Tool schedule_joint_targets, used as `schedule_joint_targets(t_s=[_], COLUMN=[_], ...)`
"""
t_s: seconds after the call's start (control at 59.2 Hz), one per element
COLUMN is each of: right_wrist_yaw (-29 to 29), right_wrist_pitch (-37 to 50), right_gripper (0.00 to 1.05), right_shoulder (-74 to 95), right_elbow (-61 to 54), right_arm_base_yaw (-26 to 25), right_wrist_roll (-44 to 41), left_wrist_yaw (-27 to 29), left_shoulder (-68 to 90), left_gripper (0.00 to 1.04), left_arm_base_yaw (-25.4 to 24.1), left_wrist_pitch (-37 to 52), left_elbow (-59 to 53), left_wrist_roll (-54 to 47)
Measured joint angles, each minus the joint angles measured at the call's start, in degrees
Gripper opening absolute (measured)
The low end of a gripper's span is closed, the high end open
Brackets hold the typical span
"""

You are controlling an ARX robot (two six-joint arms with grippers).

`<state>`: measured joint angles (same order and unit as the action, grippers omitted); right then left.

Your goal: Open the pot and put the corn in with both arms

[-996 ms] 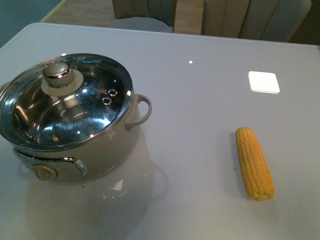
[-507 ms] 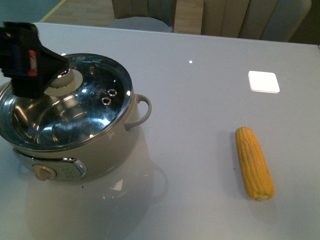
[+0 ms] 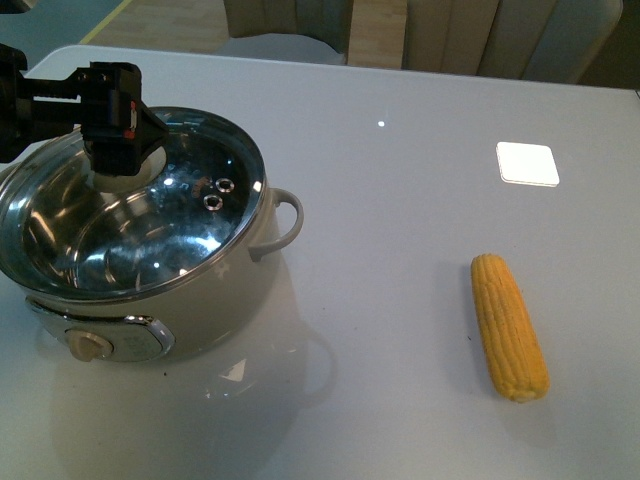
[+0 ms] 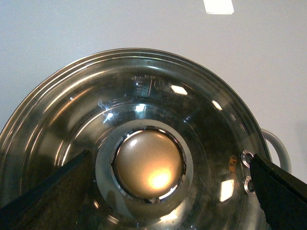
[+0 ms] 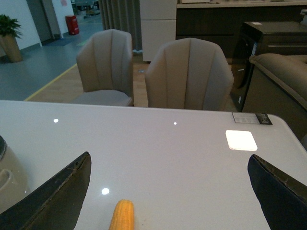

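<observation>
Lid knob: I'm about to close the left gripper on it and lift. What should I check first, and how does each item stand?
1. Left gripper open, one finger on each side of the lid knob: ok.
2. Knob roughly centred between the fingers in the left wrist view: ok.
3. Fingers low enough to catch the knob: cannot tell.
4. Glass lid seated on the pot, nothing resting on it: ok.
5. Corn lying free on the table, clear of the pot: ok.
6. Right gripper open, holding nothing: ok.
</observation>
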<state>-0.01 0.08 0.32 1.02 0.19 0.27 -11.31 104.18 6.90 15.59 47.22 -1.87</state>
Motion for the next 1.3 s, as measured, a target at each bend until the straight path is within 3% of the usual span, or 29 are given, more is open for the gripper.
schedule_joint_targets(t_s=[0.54, 0.895, 1.3], right_wrist_yaw=[0.00, 0.00, 0.00], right_wrist_pitch=[0.00, 0.00, 0.00], right_gripper=[0.96, 0.96, 0.96], right_shoulder=[0.00, 0.00, 0.00], right_elbow=[0.00, 0.00, 0.00], right_arm_base_yaw=[0.00, 0.00, 0.00], right_wrist_roll=[0.00, 0.00, 0.00], left_wrist_yaw=[1.77, 4.15, 6.71], left_shoulder=[4.24, 4.33, 2.78], left_gripper=[0.98, 0.47, 0.45], left_arm_base_yaw=[0.52, 1.25, 1.25], left_wrist_pitch=[0.28, 1.05, 0.04], left_elbow=[1.97, 1.92, 1.60], left_wrist_roll=[-0.04, -1.95, -3.26])
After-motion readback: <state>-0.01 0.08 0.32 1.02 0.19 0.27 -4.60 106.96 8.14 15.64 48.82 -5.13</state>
